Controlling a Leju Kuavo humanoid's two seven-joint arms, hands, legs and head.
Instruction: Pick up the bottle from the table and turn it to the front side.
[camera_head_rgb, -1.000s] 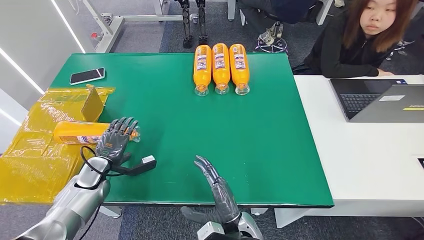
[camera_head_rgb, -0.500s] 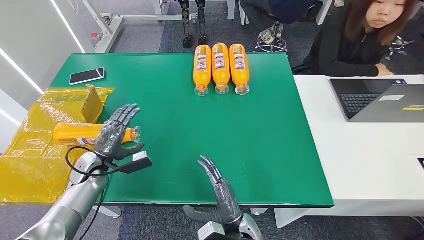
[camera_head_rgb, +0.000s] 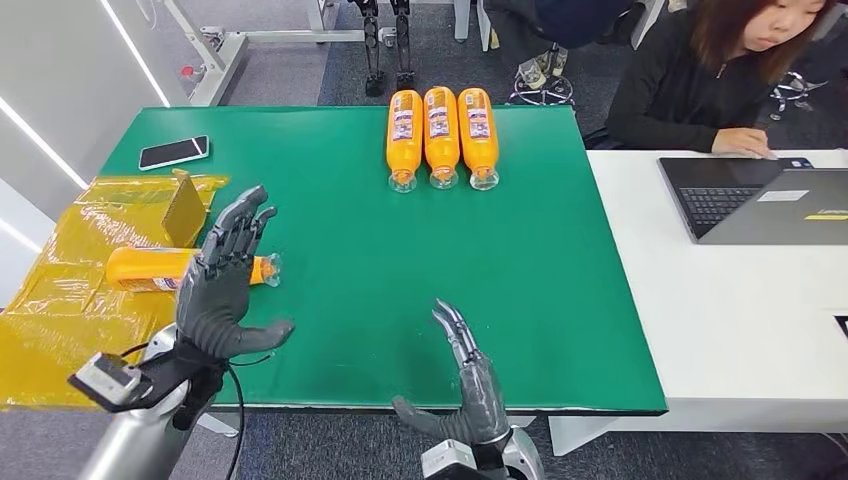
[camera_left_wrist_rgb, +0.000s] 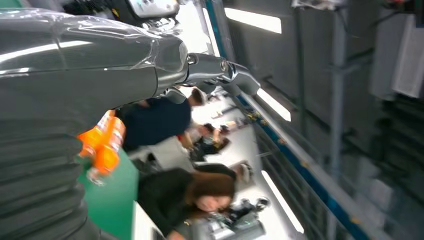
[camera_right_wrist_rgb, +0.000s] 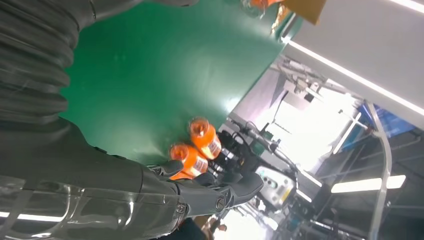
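Orange bottle (camera_head_rgb: 150, 268) lies on its side at the left edge of the green tabletop (camera_head_rgb: 520, 260), partly on yellow plastic sheeting (camera_head_rgb: 60, 300), not held.
Left robot hand (camera_head_rgb: 222, 275) is raised over the bottle's cap end, palm facing inward, fingers spread apart and holding nothing; whether it touches the bottle can't be told. Right robot hand (camera_head_rgb: 472, 375) is at the near tabletop edge, fingers straight and pointing forward, thumb out to the side, also holding nothing. Three more orange bottles (camera_head_rgb: 441, 135) lie side by side at the far edge, caps toward the robot. Black phone (camera_head_rgb: 174, 151) sits at the far left corner, a small yellow box (camera_head_rgb: 184, 208) stands on the sheeting. Person (camera_head_rgb: 720, 75) sits at the white desk (camera_head_rgb: 740, 310) on the right, hand at a laptop (camera_head_rgb: 760, 198).
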